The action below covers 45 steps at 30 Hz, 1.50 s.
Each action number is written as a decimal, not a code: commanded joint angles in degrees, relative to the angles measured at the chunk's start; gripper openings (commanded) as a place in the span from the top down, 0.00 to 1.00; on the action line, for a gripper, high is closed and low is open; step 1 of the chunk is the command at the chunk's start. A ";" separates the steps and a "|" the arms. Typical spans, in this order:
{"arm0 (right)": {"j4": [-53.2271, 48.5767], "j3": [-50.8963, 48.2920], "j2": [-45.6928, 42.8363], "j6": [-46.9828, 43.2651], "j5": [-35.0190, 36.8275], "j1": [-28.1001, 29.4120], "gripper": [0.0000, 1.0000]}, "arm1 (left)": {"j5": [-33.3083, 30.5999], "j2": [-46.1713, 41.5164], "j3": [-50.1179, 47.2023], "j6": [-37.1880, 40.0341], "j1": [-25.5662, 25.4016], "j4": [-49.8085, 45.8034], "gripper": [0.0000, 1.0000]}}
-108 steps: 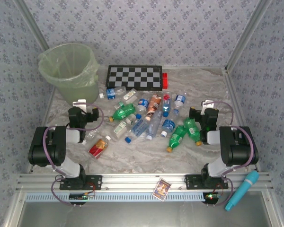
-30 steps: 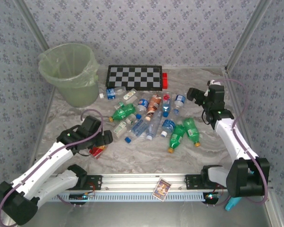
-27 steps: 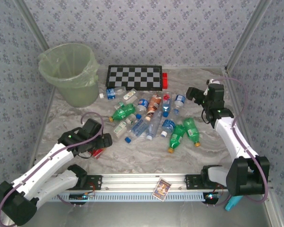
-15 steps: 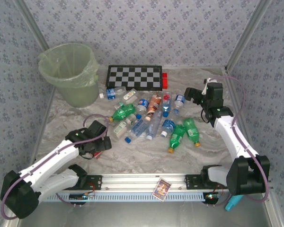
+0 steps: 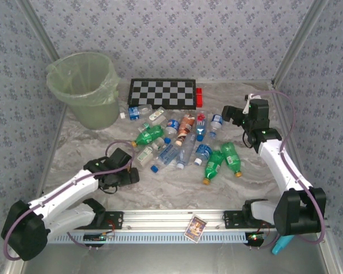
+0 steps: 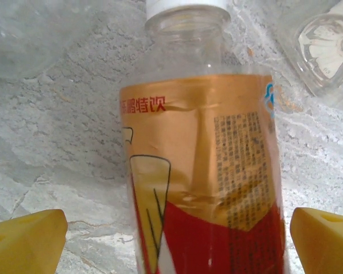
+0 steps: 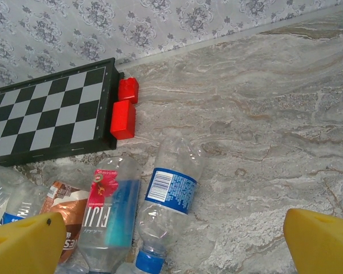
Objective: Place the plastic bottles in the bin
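Hovering low over a bottle with an orange and red label (image 6: 200,182), the left jaws stand wide open. One yellow fingertip (image 6: 26,242) sits on each side of the bottle, neither touches it, and nothing is held. This bottle lies flat on the marble-patterned desk (image 5: 171,191) with its white cap pointing away from the wrist, well to the near-left of the checkerboard (image 5: 163,93).

The other plastic bottles (image 5: 183,142) lie scattered on the desk along the checkerboard's near side. Most are clear with blue labels, and a few green ones (image 5: 213,164) lie toward the near-right. The bin (image 5: 94,111) stands upright just left of the checkerboard, lined with a thin bag.

The right arm (image 5: 280,162) reaches out to the right of the checkerboard. Its jaws are spread fully and hold nothing. In the right wrist view they hang above a clear bottle with a blue label (image 7: 170,191) and a blue cap. This one lies just on the near side of two red blocks (image 7: 124,111) set against the checkerboard's right edge, and a bottle with a pink-red label (image 7: 111,211) lies beside it.
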 commanded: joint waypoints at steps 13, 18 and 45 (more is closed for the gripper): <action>-3.71 1.63 -1.51 -3.66 -3.78 1.51 0.01 | -0.03 13.61 3.88 -0.80 -0.30 1.17 0.21; -4.20 1.37 -1.60 -3.90 -4.20 2.06 0.01 | 0.14 12.82 4.14 -0.50 -0.24 0.66 0.41; -10.76 9.32 -2.12 -3.42 -13.88 8.95 0.01 | -6.00 6.59 34.49 9.57 3.87 -11.74 0.50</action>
